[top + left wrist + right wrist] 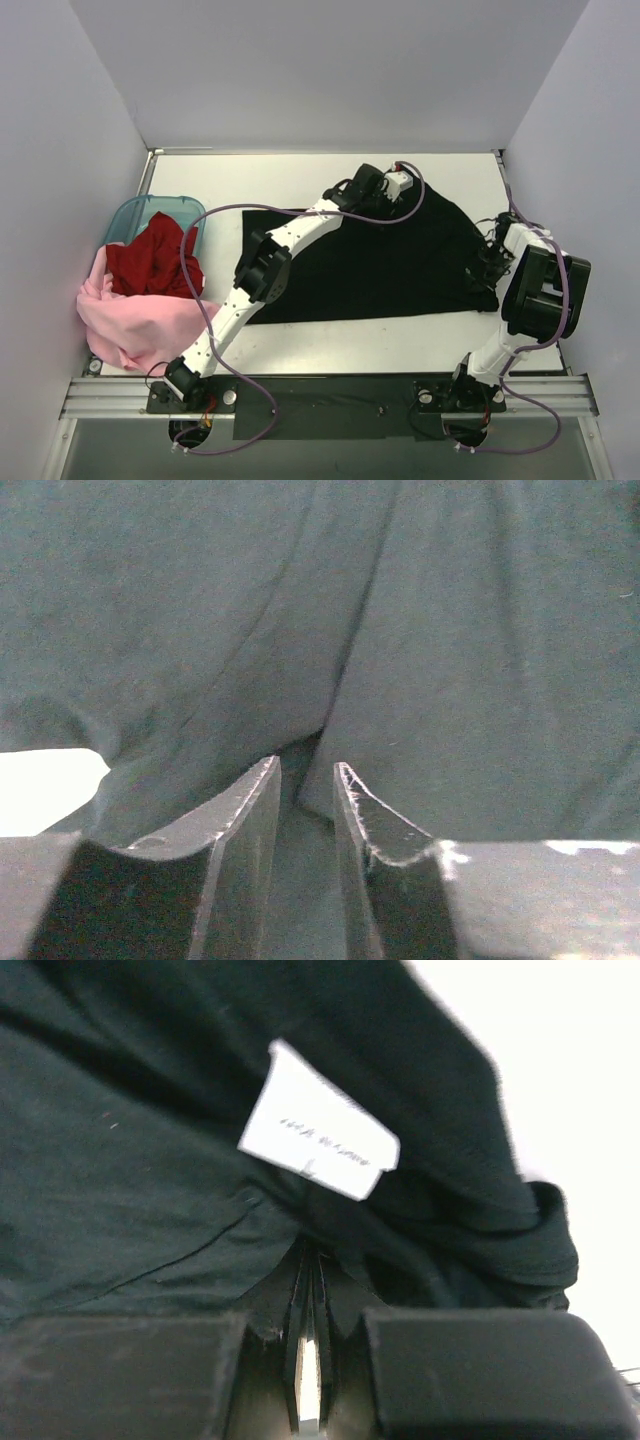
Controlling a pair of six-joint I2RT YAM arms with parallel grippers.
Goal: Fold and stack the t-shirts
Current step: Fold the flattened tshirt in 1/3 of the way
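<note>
The left tool is open over the black t-shirt at its far edge; the right tool is clamped on its right edge.

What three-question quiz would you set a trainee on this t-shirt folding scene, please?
1. True or false: the red t-shirt sits in the teal tub.
2. Which shirt does the right gripper pinch? A red; B pale pink; C black.
3. Fill in: the pale pink t-shirt spills over the tub's ___ side (near or far).
Key: 1 true. 2 C, the black t-shirt. 3 near.
</note>
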